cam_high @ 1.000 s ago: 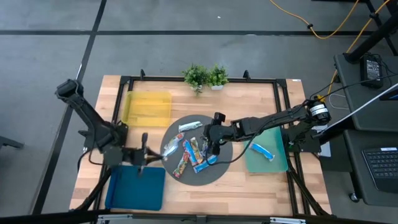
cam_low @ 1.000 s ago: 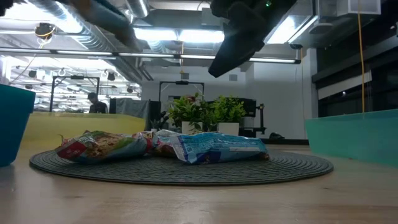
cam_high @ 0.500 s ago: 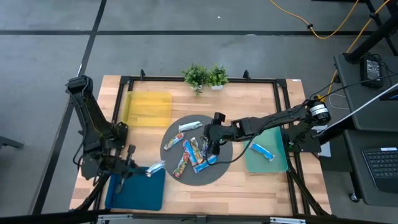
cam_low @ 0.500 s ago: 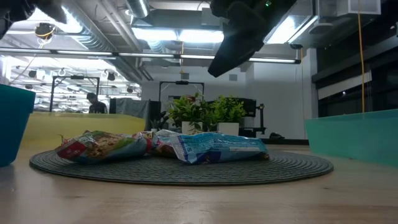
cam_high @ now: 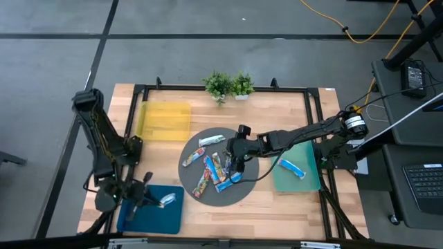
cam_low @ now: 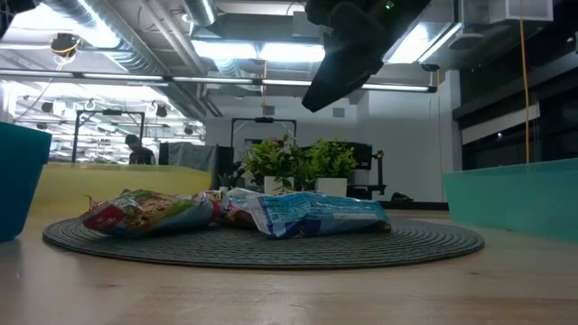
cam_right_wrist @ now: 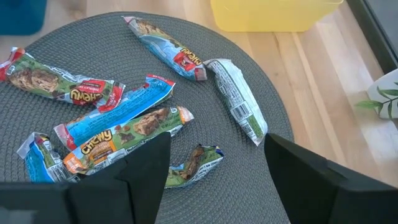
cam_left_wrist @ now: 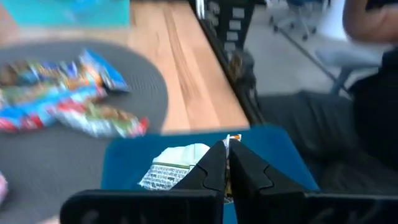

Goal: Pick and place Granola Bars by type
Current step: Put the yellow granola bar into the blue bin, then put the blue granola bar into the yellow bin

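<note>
My left gripper (cam_high: 156, 201) is clamped on a silver-grey bar (cam_left_wrist: 174, 167), holding it over the dark blue mat (cam_high: 151, 216) at the table's front-left. My right gripper (cam_high: 237, 161) hovers with its fingers spread wide above the round grey mat (cam_high: 251, 183), gripping nothing. As I judge it, sorting is early: 1 bright blue bar (cam_high: 291, 167) lies on the green mat (cam_high: 309, 180), the yellow mat (cam_high: 165, 120) looks bare, and about 6 bars (cam_right_wrist: 118, 121) remain heaped on the round mat, just beneath the right gripper.
</note>
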